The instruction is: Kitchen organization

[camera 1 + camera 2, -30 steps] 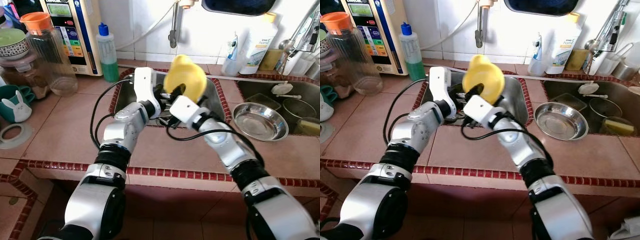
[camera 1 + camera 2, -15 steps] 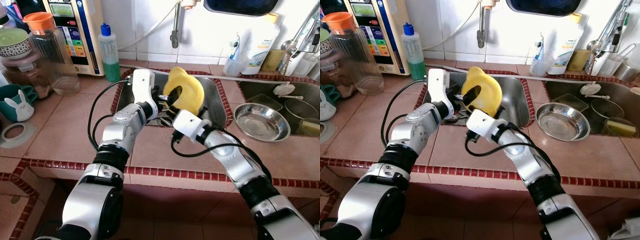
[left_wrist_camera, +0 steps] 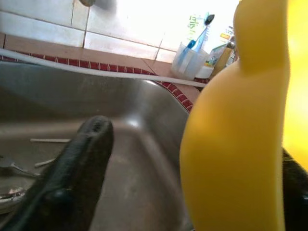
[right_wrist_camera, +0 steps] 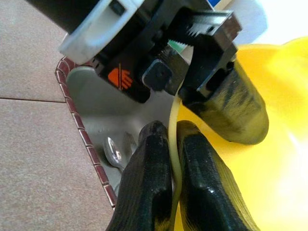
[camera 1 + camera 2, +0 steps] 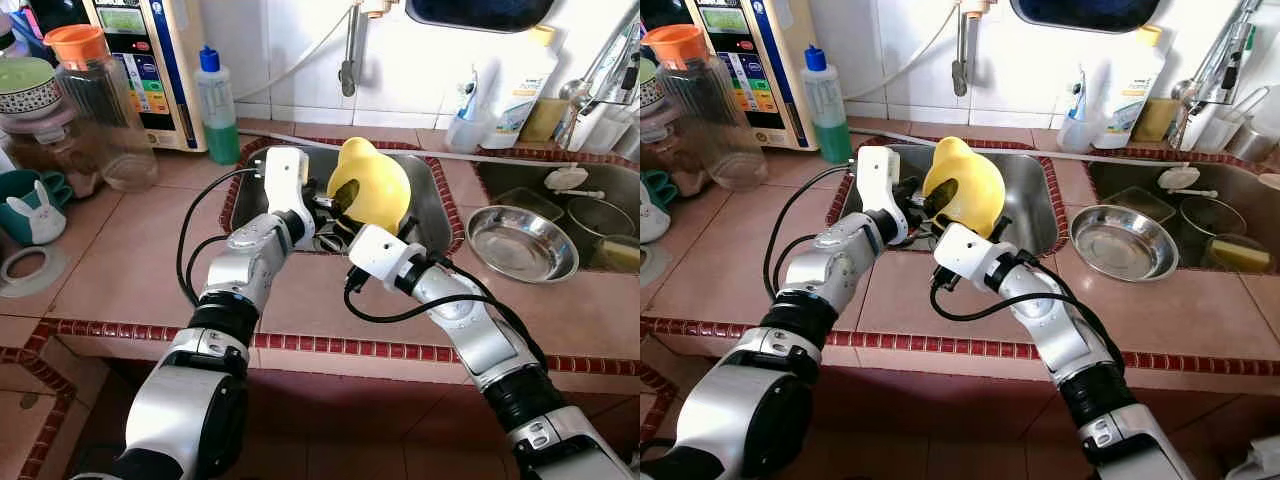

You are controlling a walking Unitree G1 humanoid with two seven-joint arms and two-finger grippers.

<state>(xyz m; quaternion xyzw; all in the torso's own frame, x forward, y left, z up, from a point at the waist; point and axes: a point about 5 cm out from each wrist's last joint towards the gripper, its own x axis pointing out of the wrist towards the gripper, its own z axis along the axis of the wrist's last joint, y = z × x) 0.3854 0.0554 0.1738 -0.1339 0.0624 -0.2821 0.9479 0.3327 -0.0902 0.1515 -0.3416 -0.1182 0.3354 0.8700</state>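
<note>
Right gripper (image 4: 174,144) is closed on the thin rim of the yellow bowl (image 5: 372,186), one black finger on each face of the wall, with the fingers (image 4: 149,183) pressed together so that only the bowl's edge separates them. Left gripper (image 5: 325,196) meets the same bowl from the opposite side: in the right wrist view one of its fingers lies inside the yellow bowl against the wall, and in the left wrist view the second finger (image 3: 79,163) stands apart from the bowl with the steel sink visible in the gap, so its jaws are spread wide and are not clamped on the rim. The bowl is held tilted on edge, off any surface, above the left sink basin (image 5: 428,190), between the two wrists, with its hollow side turned toward the head cameras. Cutlery (image 4: 115,151) lies on the bottom of that basin beneath the bowl. The counter (image 5: 130,250) is tiled in terracotta with a red mosaic border. A round steel dish (image 5: 521,243) rests at the edge of the right-hand basin. A green soap bottle (image 5: 217,105) with a blue cap stands at the back of the counter, beside a clear jug (image 5: 98,105) with an orange lid.
</note>
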